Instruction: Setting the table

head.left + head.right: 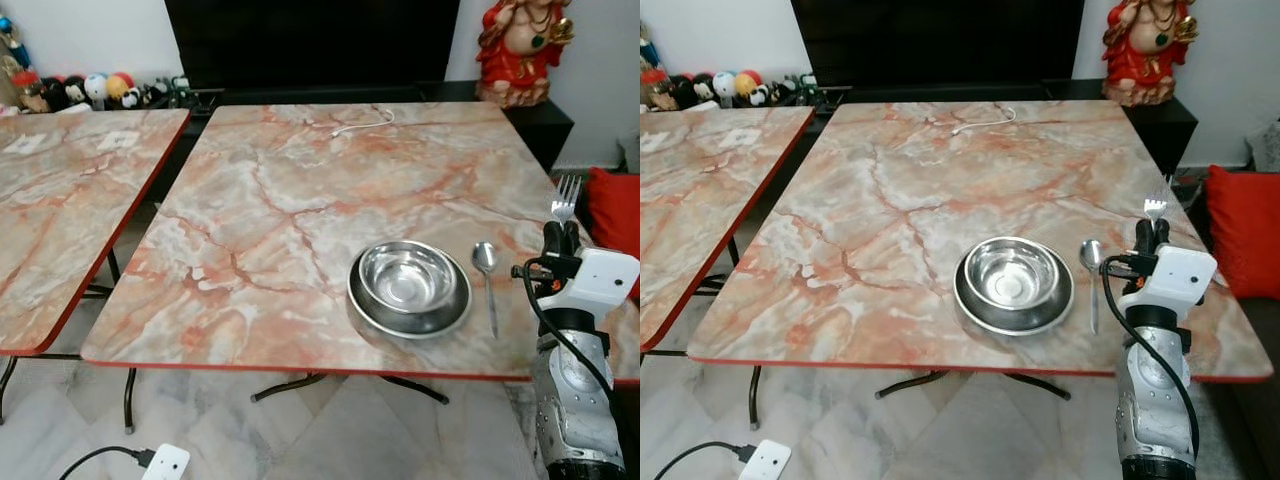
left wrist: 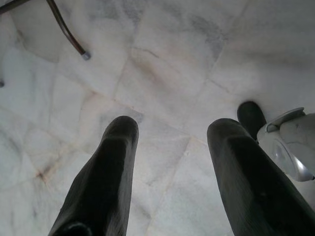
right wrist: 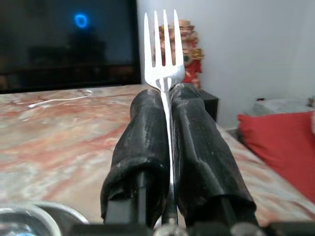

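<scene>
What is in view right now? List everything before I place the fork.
Marble-pattern tables: two, pink-grey with red edges; one ahead, one to the robot's left.
Bowl: one, steel, inside the plate.
Plate: one, steel, near the table's front edge.
Spoon: one, steel, right of the plate.
Fork: one, steel, tines up.
Cable: one, white, far end of the table.
Statue: one, red, back right.
Cushion: one, red, right.
Toys: several, back left.
Right gripper: shut on the fork, right of the spoon.
Left gripper: open, over the floor.
</scene>
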Available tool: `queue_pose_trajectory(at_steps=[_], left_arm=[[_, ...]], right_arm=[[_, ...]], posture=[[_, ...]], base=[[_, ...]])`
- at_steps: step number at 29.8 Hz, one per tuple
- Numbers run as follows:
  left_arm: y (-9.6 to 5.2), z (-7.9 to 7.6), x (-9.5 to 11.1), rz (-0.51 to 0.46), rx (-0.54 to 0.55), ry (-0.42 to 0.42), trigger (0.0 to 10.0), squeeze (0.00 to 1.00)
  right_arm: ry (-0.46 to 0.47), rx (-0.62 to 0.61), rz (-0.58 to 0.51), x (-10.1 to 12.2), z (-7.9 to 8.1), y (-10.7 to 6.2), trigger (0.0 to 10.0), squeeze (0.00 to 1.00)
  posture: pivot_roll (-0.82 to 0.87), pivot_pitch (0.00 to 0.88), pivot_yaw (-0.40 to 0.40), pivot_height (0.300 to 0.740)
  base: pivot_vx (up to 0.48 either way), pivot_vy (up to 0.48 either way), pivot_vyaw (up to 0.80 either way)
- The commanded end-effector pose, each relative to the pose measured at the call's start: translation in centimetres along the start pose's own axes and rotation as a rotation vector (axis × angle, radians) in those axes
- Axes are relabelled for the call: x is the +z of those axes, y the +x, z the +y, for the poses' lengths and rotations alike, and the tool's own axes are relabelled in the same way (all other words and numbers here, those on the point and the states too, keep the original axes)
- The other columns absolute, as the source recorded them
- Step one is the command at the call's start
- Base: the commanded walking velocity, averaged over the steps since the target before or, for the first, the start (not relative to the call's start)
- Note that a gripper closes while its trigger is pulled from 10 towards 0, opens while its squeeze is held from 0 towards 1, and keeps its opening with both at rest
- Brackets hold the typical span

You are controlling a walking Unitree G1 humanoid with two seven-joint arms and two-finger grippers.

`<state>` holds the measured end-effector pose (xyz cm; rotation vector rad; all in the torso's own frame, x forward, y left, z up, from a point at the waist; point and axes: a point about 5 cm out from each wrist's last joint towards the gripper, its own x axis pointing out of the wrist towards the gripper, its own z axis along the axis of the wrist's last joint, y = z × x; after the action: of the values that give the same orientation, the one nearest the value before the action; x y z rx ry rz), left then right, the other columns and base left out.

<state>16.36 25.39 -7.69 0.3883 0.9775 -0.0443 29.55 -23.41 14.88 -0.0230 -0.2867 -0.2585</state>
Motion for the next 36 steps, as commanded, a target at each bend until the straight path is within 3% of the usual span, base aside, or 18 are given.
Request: queue_pose_trajectory(at_steps=[1,10,18,21,23,32,36], left_arm=[[0.0,0.0,-0.2,0.01,-0.005,-0.004,10.0,0.0],[-0.1,-0.1,-0.4,0.012,-0.007,-0.01,10.0,0.0],[-0.1,-0.3,-0.4,0.011,-0.01,-0.011,10.0,0.0],[-0.1,-0.3,-0.4,0.011,-0.011,-0.011,10.0,0.0],[-0.1,-0.3,-0.4,0.012,-0.013,-0.011,10.0,0.0],[-0.1,-0.4,-0.4,0.013,-0.018,-0.011,10.0,0.0],[-0.1,-0.4,-0.5,0.015,-0.016,-0.01,10.0,0.0]], right_arm=[[0.004,0.009,0.0,0.1,0.3,0.2,10.0,0.0],[-0.008,-0.005,-0.003,0.2,-0.2,0.4,10.0,0.0],[-0.102,-0.058,0.046,0.1,-2.6,1.4,10.0,0.0],[-0.152,-0.098,0.112,-0.4,-4.1,1.8,10.0,0.0],[-0.143,-0.144,0.243,-1.6,-5.6,2.2,10.0,0.0],[-0.066,-0.103,0.436,-4.1,-5.3,2.2,10.0,0.0],[-0.036,-0.088,0.451,-4.8,-5.1,2.0,10.0,0.0]], posture=[[0.02,0.0,0.045,0.74],[0.02,0.0,0.045,0.74],[0.01,0.0,0.045,0.74],[0.01,0.0,0.046,0.74],[0.01,0.0,0.046,0.74],[0.01,0.0,0.048,0.74],[0.02,0.0,0.051,0.74]], base=[[0.0,0.0,0.0],[0.0,0.0,0.0],[0.0,0.0,0.0],[0.0,0.0,0.0],[0.0,0.0,0.0],[0.0,0.0,0.0],[0.0,0.0,0.0]])
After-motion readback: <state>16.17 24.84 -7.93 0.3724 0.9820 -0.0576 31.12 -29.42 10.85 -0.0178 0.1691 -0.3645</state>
